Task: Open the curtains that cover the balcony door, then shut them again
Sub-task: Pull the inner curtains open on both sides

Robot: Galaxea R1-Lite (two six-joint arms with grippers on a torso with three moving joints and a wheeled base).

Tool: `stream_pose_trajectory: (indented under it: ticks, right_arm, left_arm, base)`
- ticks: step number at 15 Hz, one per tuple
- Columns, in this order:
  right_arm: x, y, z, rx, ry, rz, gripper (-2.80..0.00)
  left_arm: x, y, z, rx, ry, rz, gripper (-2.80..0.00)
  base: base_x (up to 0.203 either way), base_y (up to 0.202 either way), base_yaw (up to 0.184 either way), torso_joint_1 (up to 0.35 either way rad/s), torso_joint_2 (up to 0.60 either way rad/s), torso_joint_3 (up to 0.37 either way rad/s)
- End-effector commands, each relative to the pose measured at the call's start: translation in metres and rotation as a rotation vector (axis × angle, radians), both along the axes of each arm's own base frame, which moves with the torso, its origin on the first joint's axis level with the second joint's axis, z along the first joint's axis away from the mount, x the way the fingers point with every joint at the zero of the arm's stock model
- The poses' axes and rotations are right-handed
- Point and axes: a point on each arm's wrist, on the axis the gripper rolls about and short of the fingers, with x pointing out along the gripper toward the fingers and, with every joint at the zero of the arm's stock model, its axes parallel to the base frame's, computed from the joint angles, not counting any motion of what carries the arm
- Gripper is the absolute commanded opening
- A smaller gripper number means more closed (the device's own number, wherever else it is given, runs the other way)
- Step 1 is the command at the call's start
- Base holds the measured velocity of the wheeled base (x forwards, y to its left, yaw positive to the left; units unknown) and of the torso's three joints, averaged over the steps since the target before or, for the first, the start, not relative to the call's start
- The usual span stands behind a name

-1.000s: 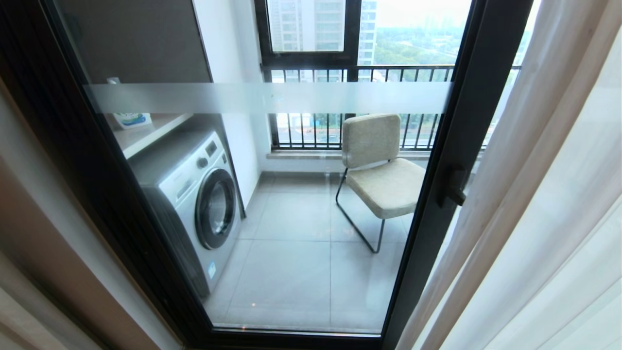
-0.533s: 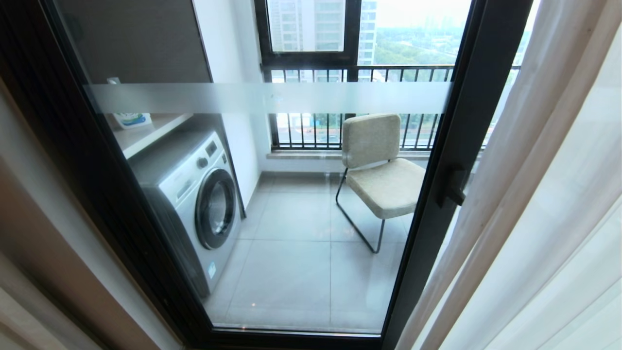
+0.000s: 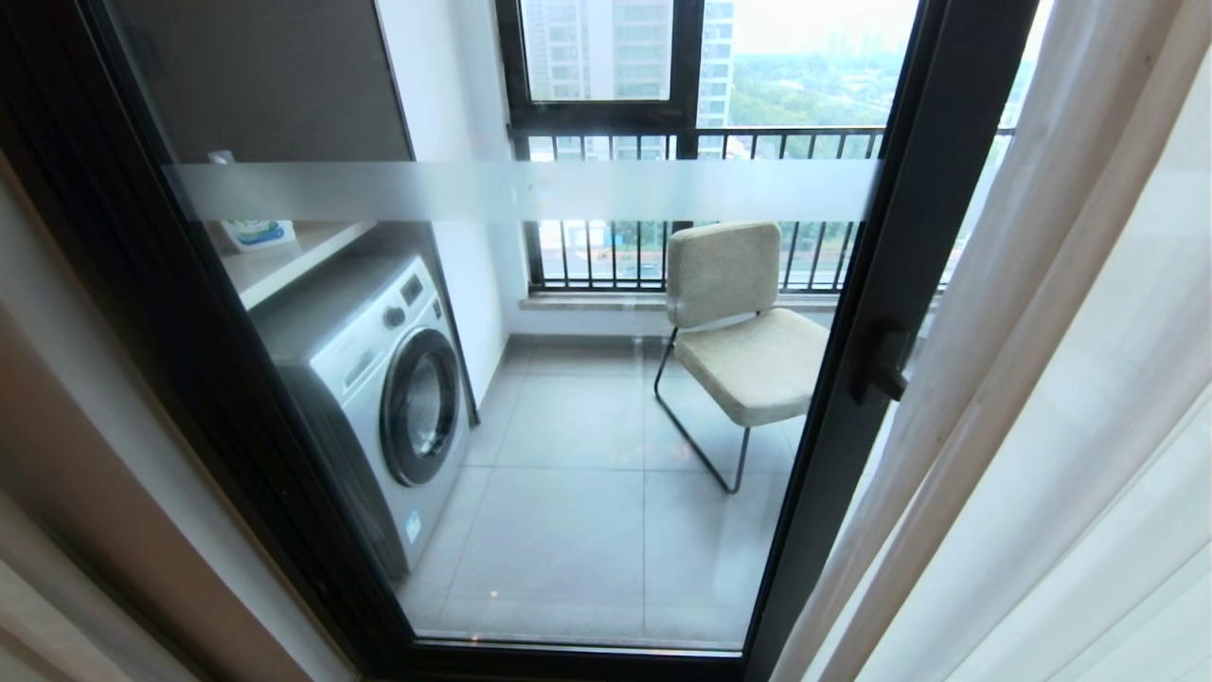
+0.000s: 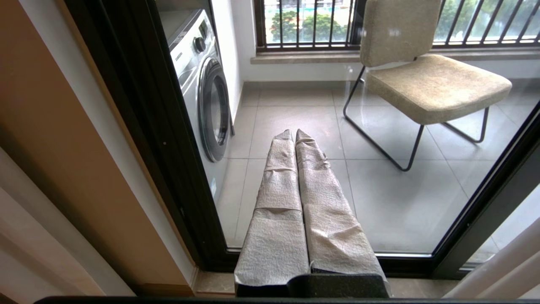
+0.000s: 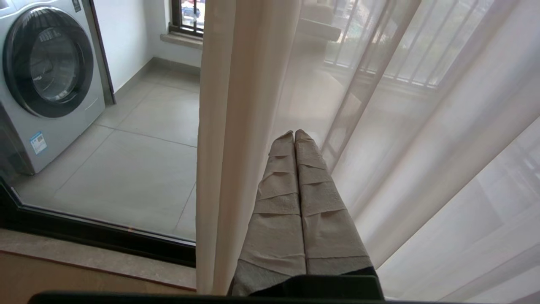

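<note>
The balcony door (image 3: 900, 284) stands straight ahead, clear glass in a thick black frame with a frosted band (image 3: 530, 189) and a black handle (image 3: 885, 365). White see-through curtains (image 3: 1070, 398) hang gathered at the right, leaving the glass panel uncovered. My left gripper (image 4: 294, 133) is shut and empty, pointing at the glass low down. My right gripper (image 5: 294, 133) is shut and empty too, its wrapped fingers (image 5: 308, 185) lying beside a folded edge of the curtains (image 5: 228, 126), with sheer fabric (image 5: 443, 147) behind and to the side. Neither gripper shows in the head view.
Behind the glass a washing machine (image 3: 379, 379) stands at the left under a shelf (image 3: 284, 256). A beige chair (image 3: 748, 332) sits on the tiled floor before a barred railing (image 3: 682, 208). A tan wall panel (image 3: 104, 493) borders the door's left side.
</note>
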Motion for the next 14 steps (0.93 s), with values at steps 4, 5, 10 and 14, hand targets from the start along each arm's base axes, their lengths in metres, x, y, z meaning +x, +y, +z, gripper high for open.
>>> stream_pose_trajectory:
  ticks: [4, 5, 10, 14]
  right_arm:
    - [0.0, 0.0, 0.049, -0.04, -0.027, 0.009, -2.8]
    - [0.003, 0.0, 0.068, -0.044, -0.034, 0.009, -2.8]
    - [0.035, 0.0, 0.165, -0.07, -0.081, 0.031, 0.0]
    - [0.074, 0.002, 0.201, -0.08, -0.126, 0.041, 0.0]
  left_arm:
    - [0.0, 0.0, 0.0, 0.0, 0.0, 0.001, -2.8]
    - [0.0, 0.0, 0.0, 0.0, 0.0, 0.001, -2.8]
    - [0.0, 0.0, 0.0, 0.0, 0.0, 0.001, -2.8]
    - [0.0, 0.0, 0.0, 0.0, 0.0, 0.001, -2.8]
  base:
    - [0.0, 0.0, 0.0, 0.0, 0.0, 0.0]
    - [0.0, 0.0, 0.0, 0.0, 0.0, 0.0]
    - [0.0, 0.0, 0.0, 0.0, 0.0, 0.0]
    - [0.0, 0.0, 0.0, 0.0, 0.0, 0.0]
